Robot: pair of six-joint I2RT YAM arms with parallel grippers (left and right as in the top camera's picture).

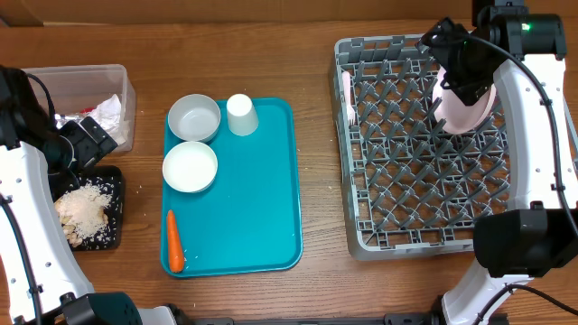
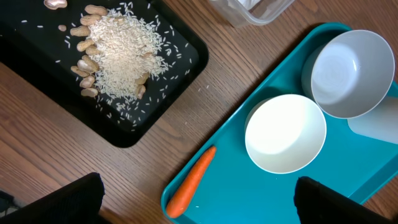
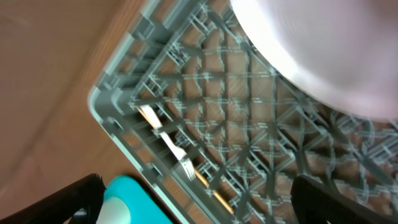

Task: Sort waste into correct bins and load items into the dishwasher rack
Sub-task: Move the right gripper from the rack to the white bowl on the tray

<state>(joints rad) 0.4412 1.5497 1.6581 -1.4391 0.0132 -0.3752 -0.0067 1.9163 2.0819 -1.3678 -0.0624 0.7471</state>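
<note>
Left gripper [image 2: 198, 183]: I read the jaws as spread wide and empty. It hangs over the table between the black tray [image 2: 180, 74] and the teal tray [image 2: 323, 193].
Right gripper [image 3: 198, 186]: jaws released wide, nothing between them. It hangs over the dishwasher rack [image 1: 361, 236].
Carrot [image 1: 174, 242]: flat in the teal tray's left corner. Its long axis follows the tray's left edge, thin tip toward the bowls [image 1: 191, 167], thick end toward the corner.
Fork [image 3: 166, 142]: lies in the rack, long axis parallel to its left wall.
Plate [image 1: 470, 110]: in the rack's far right part, partly hidden by the right arm. It leans in the rack.
Cup [image 1: 241, 115]: just beside the far bowl.
Nuts [image 2: 87, 62]: piled with white grains in the black tray.
Napkin [image 1: 108, 110]: inside the clear tub [image 1: 54, 77].
</note>
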